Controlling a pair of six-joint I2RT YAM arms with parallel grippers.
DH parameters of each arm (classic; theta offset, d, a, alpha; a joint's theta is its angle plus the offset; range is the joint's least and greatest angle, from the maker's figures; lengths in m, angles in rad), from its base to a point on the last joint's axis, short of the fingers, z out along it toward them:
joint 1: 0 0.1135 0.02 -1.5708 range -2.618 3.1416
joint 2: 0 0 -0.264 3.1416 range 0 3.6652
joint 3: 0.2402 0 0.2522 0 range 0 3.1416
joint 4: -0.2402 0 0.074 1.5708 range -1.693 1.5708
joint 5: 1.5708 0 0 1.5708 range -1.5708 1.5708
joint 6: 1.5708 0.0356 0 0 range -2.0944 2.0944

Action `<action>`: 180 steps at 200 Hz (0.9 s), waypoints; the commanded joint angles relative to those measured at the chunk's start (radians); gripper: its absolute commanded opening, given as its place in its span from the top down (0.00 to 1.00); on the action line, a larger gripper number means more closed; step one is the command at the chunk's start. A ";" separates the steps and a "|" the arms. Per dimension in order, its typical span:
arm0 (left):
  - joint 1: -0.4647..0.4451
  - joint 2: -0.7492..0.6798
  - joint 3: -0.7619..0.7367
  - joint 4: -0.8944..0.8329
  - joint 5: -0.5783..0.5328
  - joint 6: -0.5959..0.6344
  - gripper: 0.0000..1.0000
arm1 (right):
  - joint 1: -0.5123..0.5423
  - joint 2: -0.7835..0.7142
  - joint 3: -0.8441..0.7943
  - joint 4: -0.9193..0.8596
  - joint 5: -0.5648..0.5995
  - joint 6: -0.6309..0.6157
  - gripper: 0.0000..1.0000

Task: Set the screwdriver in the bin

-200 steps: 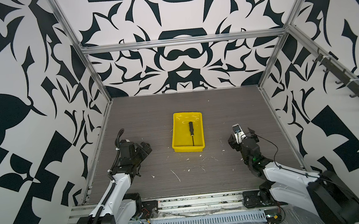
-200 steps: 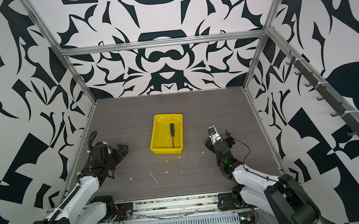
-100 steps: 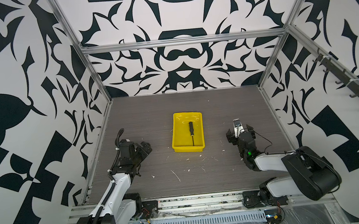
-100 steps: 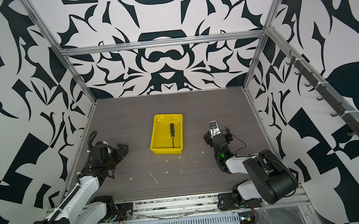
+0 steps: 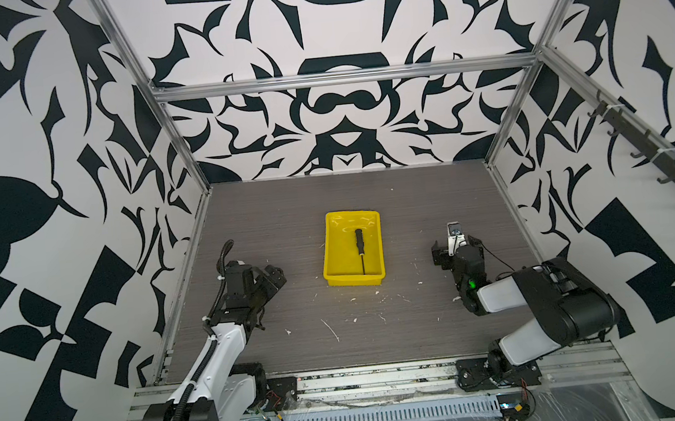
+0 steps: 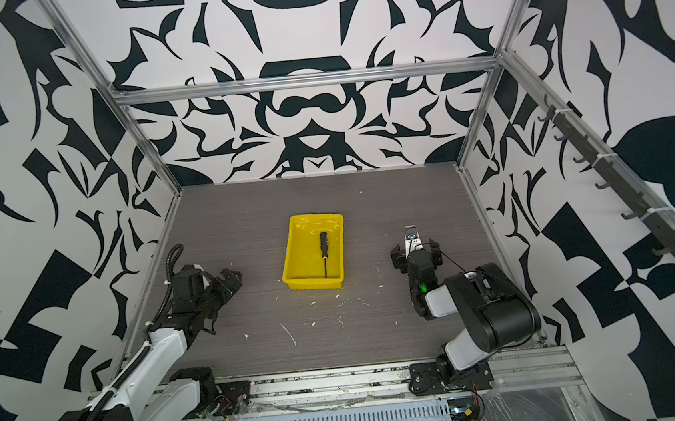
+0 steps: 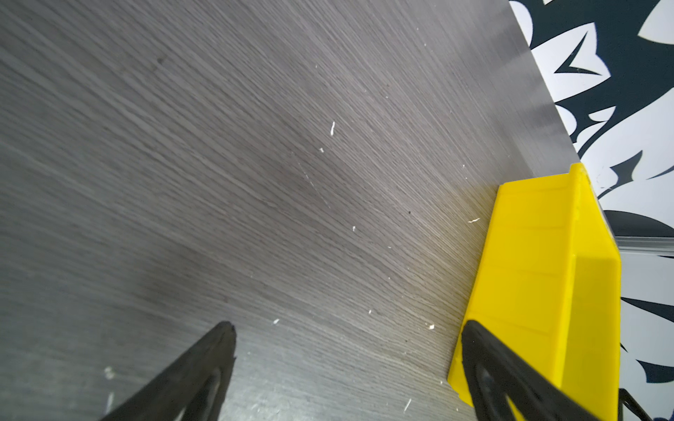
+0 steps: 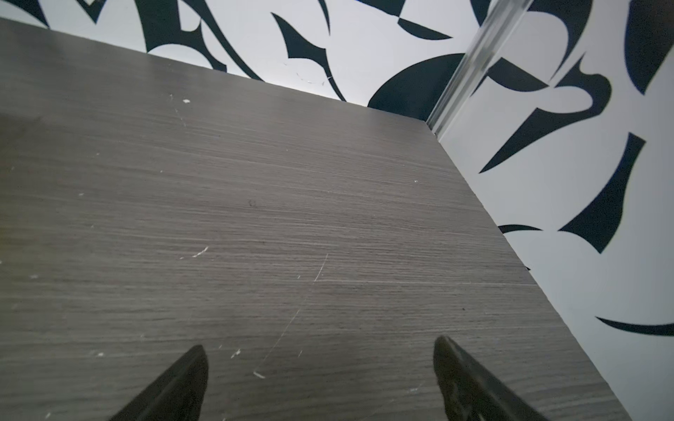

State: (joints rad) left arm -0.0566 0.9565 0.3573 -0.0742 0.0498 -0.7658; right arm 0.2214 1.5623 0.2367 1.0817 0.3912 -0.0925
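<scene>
The screwdriver [image 5: 360, 246] lies flat inside the yellow bin [image 5: 332, 262], which sits near the middle of the table [image 5: 285, 207], well apart from both arms. In both top views its black handle points to the table's far edge and its thin shaft runs toward the bin's near wall; whether the tip touches that wall is too small to tell.

The left gripper [image 7: 346, 328] stands wide open over bare table near the left edge, with nothing between its fingers [image 7: 215, 350]. In the left wrist view the bin's [image 7: 529, 262] outer wall shows, with a strip of its inside beyond the rim: one end is cut off by the frame, and one finger overlaps it.

The right gripper [image 8: 321, 346] is also spread wide and holds nothing, near the table's right edge. Only its fingertips [image 8: 193, 368] show in the right wrist view

White flecks [image 5: 331, 328] dot the table toward its near edge
</scene>
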 commanded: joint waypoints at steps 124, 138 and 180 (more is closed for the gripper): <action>0.001 0.066 0.237 -0.112 -0.349 0.175 0.01 | -0.037 0.013 0.088 -0.065 0.090 0.083 0.00; 0.001 0.074 0.254 -0.068 -0.515 0.263 0.01 | -0.036 0.014 0.088 -0.066 0.089 0.083 0.00; 0.003 0.189 0.069 0.495 -0.765 0.639 0.01 | -0.037 0.013 0.088 -0.065 0.091 0.083 0.00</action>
State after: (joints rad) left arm -0.0559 1.0733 0.5407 0.0746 -0.5686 -0.4213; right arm 0.1856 1.5913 0.3061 0.9951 0.4625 -0.0250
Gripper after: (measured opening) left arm 0.992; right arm 0.997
